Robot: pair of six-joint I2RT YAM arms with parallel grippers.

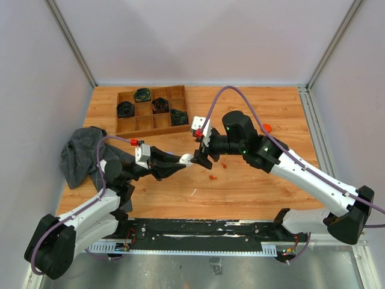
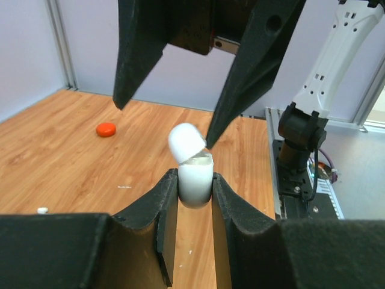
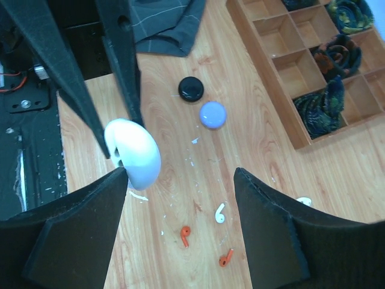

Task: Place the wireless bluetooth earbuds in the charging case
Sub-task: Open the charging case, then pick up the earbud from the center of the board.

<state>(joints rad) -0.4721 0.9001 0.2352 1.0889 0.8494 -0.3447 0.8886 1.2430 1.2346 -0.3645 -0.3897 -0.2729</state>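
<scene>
Fingers [image 2: 168, 201] on the left gripper [image 2: 195, 180] are clamped tight on the white charging case [image 2: 196, 186], held up off the table with its lid [image 2: 186, 141] flipped open. The case's lower half is buried between the pads, and I can't see inside it. Right gripper [image 3: 180, 174] hangs right by it, jaws well apart, with one tip next to the lid. Touching or not, can't tell.

Below the right fingers, loose on the wooden table [image 3: 252, 156], are two orange-red earbuds [image 3: 185, 235] and a white earbud-shaped bit [image 3: 220, 212] beside them. Another white piece [image 3: 304, 200] is half hidden behind a finger. Further out there's a lavender puck [image 3: 212, 114], a black puck [image 3: 190, 88] and a compartment tray [image 3: 264, 78] with coiled cables [image 3: 325, 105], partly cut off.
</scene>
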